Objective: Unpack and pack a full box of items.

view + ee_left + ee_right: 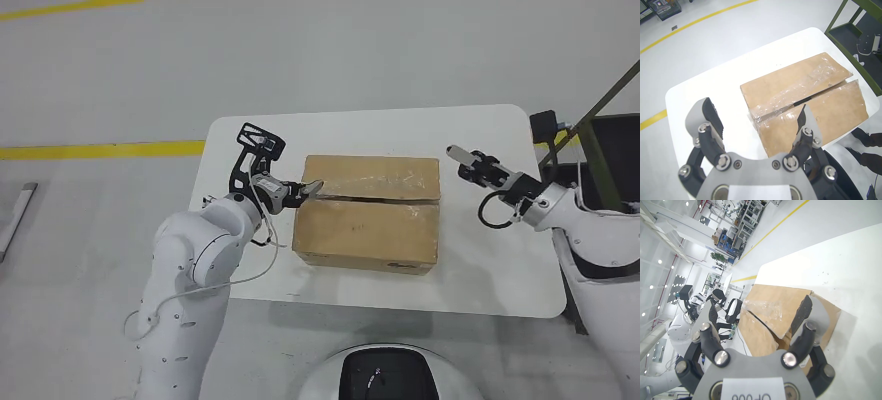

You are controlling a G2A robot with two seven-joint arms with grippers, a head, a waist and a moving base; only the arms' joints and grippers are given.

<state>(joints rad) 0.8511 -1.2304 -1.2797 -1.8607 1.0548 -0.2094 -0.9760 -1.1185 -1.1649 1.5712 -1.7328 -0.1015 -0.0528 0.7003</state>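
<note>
A closed brown cardboard box lies in the middle of the white table. Its two top flaps meet along a lengthwise seam covered with crinkled clear tape, and the seam gapes a little. My left gripper is open at the box's left end; one fingertip hovers over the seam's end and the other is off the box above the table. My right gripper is open just off the box's right end, a little apart from it, pointing to the back left.
A green metal frame stands beyond the table's right edge. Bare table surface lies on all sides of the box, widest at the right and the left. Yellow floor lines run behind the table.
</note>
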